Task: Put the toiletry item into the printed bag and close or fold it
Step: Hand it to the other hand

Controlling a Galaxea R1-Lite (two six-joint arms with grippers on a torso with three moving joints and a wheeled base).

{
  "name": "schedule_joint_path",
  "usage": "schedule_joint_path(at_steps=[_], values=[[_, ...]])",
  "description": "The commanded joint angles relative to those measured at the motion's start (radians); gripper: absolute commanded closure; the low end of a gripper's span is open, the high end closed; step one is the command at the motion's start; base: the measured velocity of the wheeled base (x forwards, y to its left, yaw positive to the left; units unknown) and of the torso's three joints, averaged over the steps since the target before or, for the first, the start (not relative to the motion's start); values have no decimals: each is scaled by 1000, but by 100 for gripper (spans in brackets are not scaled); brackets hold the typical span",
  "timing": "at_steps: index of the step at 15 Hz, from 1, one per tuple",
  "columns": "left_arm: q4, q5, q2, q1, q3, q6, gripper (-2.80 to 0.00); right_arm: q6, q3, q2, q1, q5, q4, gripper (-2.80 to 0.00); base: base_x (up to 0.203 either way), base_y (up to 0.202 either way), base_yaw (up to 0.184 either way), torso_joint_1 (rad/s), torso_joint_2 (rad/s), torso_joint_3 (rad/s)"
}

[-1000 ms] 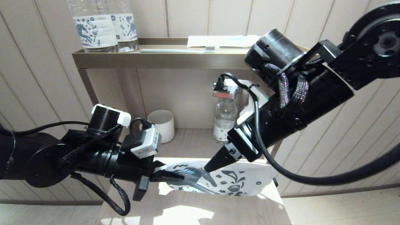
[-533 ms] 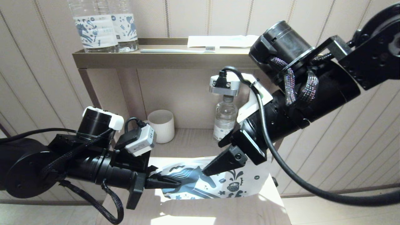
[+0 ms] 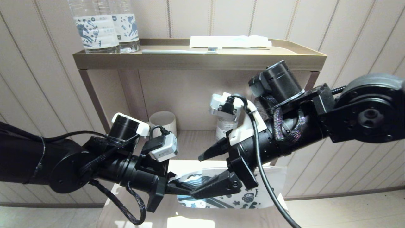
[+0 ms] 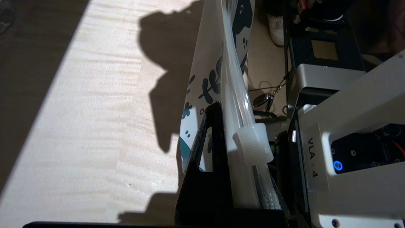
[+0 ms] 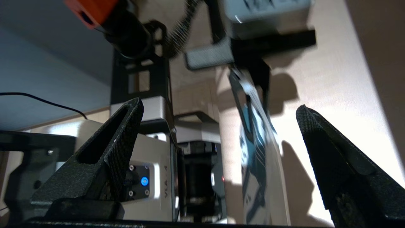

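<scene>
Reading "VLA-4", a white label strip [image 4: 311,161] runs along the pale camera housing beside the left claw; the same letters show faintly in the right wrist view. Two clear water bottles [image 3: 106,27] with blue horse labels stand at eleven o'clock on the brown top shelf [image 3: 196,60], their small print too fine to read. A pale toothbrush [image 3: 180,51] lies near twelve o'clock on that shelf, beside a flat white packet [image 3: 229,41]. On the lower shelf, a ribbed white cup [image 3: 164,120] stands near nine o'clock of centre, its inside hidden, and a small clear bottle [image 3: 223,131] with a white label sits half behind the right arm.

The printed bag [image 3: 250,193], a flat white plastic zip pouch with a blue horse and doodles, hangs upright over the light wooden counter [image 3: 202,218] at six o'clock. The left claw [image 3: 182,188] is clamped tight on the pouch's edge, just beside its white zip slider [image 4: 253,148]. The right claw [image 3: 205,172] gapes wide, one finger above and one in front of the pouch, gripping nothing. What the pouch contains cannot be told.
</scene>
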Motion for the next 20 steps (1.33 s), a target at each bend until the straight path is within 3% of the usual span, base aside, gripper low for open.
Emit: schedule_joint_path(at_steps=[1,5,10,16,20], values=[[-2,-4,30,-7,-17,0,0,-1,16,-14,-5,63,-37,-280,0,0,0,0,0,0],[12,-12,21,-6,-21,-1,0,-10,6,7,-24,89,-34,-280,0,0,0,0,0,0],[121,-85,5,-6,-77,-41,0,-75,41,29,-52,88,-42,-280,0,0,0,0,0,0],[116,-86,8,-6,-66,-29,0,-96,52,26,-45,89,-96,-280,0,0,0,0,0,0],[113,-84,4,-6,-54,-23,0,-79,66,-21,-110,86,-96,-280,0,0,0,0,0,0]])
